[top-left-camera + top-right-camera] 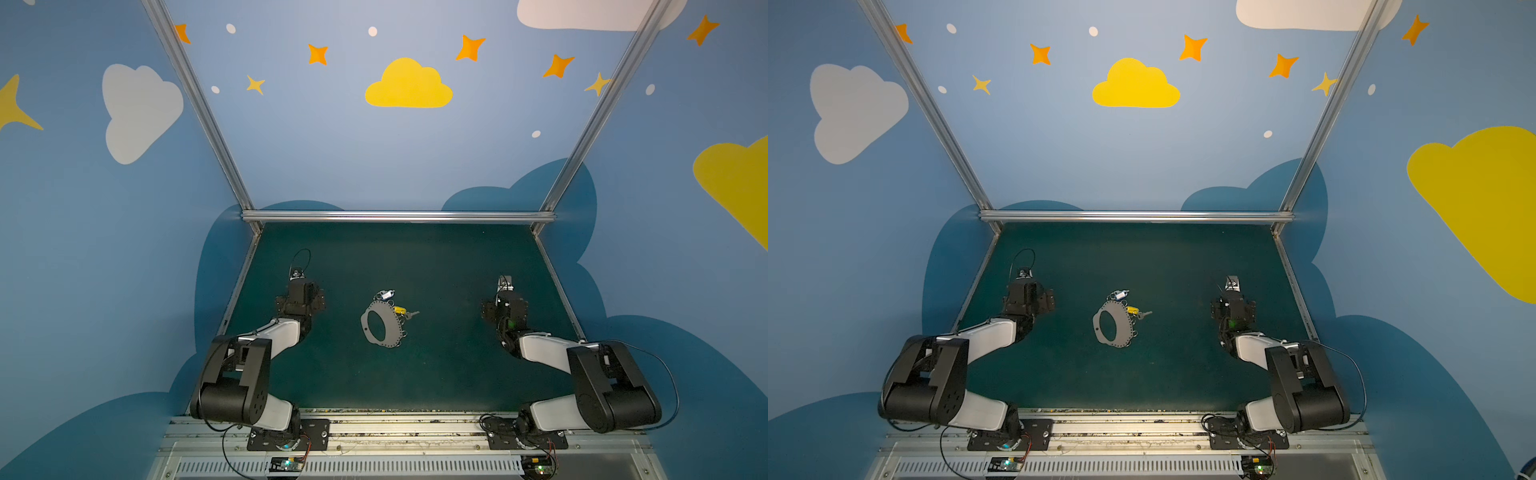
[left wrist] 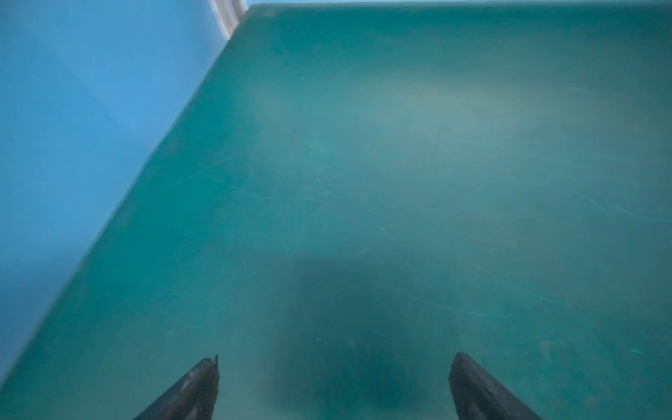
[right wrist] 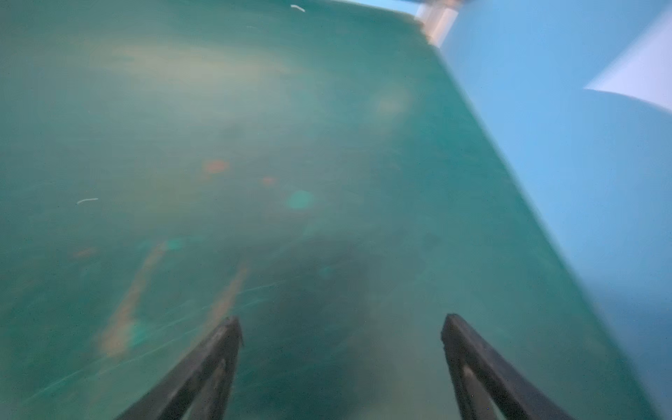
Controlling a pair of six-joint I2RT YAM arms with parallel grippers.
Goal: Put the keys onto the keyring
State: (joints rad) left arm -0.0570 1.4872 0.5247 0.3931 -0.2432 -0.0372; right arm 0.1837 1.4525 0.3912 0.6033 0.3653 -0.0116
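The keyring (image 1: 386, 309) (image 1: 1120, 311) lies flat near the middle of the green tabletop (image 1: 436, 270), a grey plate with a large oval hole. Small wire rings fringe its edge from about 12 round to 5 o'clock. The blue-tagged key (image 1: 387, 294) (image 1: 1120, 294) lies at the plate's 12 o'clock, against the edge among the rings. The yellow-tagged key (image 1: 400, 309) (image 1: 1132, 309) lies at its 2 o'clock, with its metal blade pointing out toward 3 o'clock. Whether either key is actually threaded on a ring is too small to tell.

Both arms stand well apart from the plate. The left arm (image 1: 282, 332) is at the plate's 9 o'clock and the right arm (image 1: 540, 347) at its 3 o'clock. In the left wrist view the left fingers (image 2: 196, 385) are spread wide over bare tabletop, with nothing between them. The right fingers (image 3: 458, 338) are likewise spread wide and empty in the blurred right wrist view.
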